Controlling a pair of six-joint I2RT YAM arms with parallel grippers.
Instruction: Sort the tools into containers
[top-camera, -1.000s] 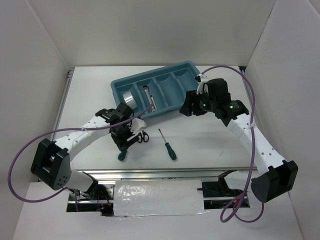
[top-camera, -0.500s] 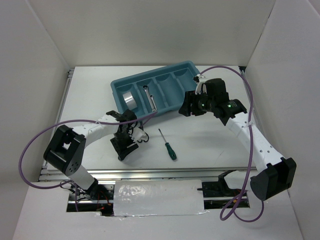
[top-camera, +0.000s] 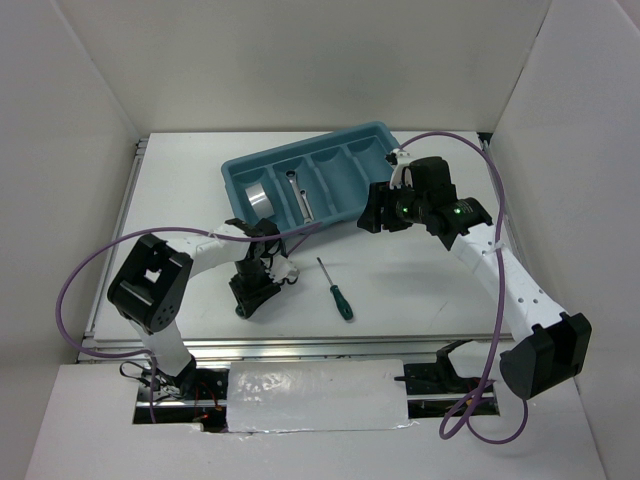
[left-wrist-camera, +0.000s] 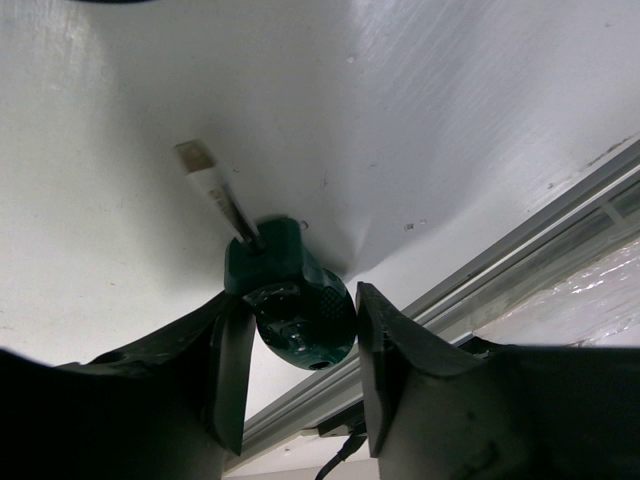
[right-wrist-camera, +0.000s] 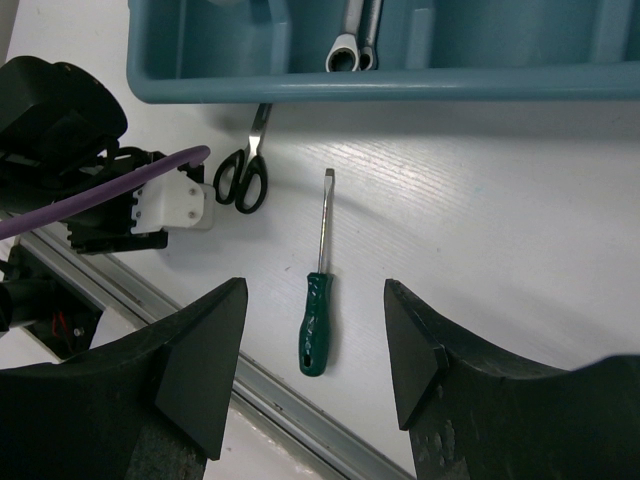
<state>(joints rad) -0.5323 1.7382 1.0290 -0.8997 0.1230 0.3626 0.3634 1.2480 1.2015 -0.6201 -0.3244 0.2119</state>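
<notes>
Green stubby screwdriver (left-wrist-camera: 290, 300): lies on the white bench (left-wrist-camera: 450, 120) close to the near rail; blade points away from the wrist camera, up and left in that view; butt of the handle faces the lens.
Left fingers (left-wrist-camera: 232, 380): stand one on each side of that handle, seemingly touching it; firmly clamped or not, cannot tell.
Long screwdriver (top-camera: 335, 289): lies flat on the bench, to the right of the stubby one; long axis runs far to near, tip toward the tray, green handle toward the near edge and slightly right.
Right fingers (right-wrist-camera: 200, 370): apart, nothing between them, above the bench by the tray's near right corner.
Scissors (right-wrist-camera: 243, 175): on the bench, black loops toward the near edge, blades pointing at the tray wall.
Teal tray (top-camera: 232, 180): sits slanted on the far bench; tape roll (top-camera: 258, 197) in the leftmost compartment, two wrenches (top-camera: 300, 197) in the next, lengthwise along it.
</notes>
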